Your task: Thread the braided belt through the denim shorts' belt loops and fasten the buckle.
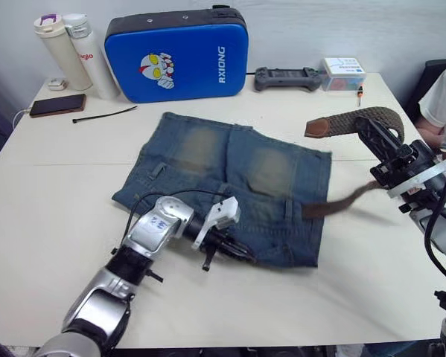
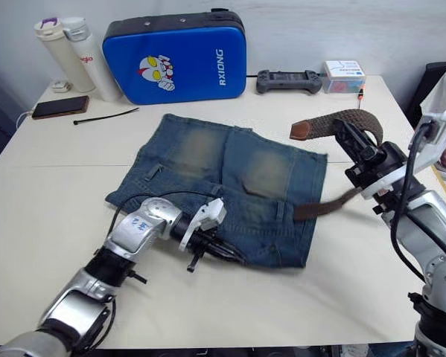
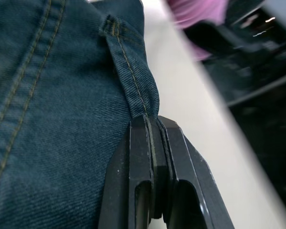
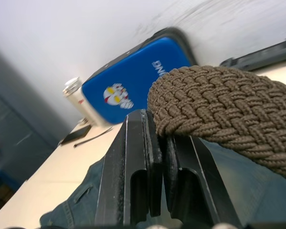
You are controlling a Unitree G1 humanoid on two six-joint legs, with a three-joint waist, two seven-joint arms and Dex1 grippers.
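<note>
1. A pale table [image 1: 51, 216] fills most of the frame, set against a light wall, with a row of odds and ends along its far edge.
2. At the upper left of the frame stand two white bottles [image 1: 77, 56]. A big blue case [image 1: 178, 53] with a cartoon face stands at upper centre.
3. A dark phone [image 1: 57, 105] and a thin black cable tie [image 1: 103, 114] lie at the left. A grey game controller [image 1: 286, 77] and a small box [image 1: 342, 74] sit at upper right.
4. The denim shorts [image 1: 230, 182] lie flat in the middle of the frame, with faded yellowish patches on both legs.
5. The left gripper [image 1: 237, 253] sits low at centre, at the shorts' near edge. In the left wrist view its fingers [image 3: 143, 157] are clenched on a narrow stitched fold of denim [image 3: 133, 81]; I can't say for sure it is one of the loops.
6. The right gripper [image 1: 371, 126] is raised at the right of the frame, its jaws clamped tight on the braided belt [image 1: 360, 121], as the right wrist view shows plainly.
7. The belt arches over that gripper. Its tan leather tip [image 1: 317, 128] points toward frame centre, above the shorts' right edge.
8. The rest of the strap hangs down and trails across the shorts at centre right, near the waistband.
9. A person's sleeve [image 1: 442, 93] shows at the far right edge.
</note>
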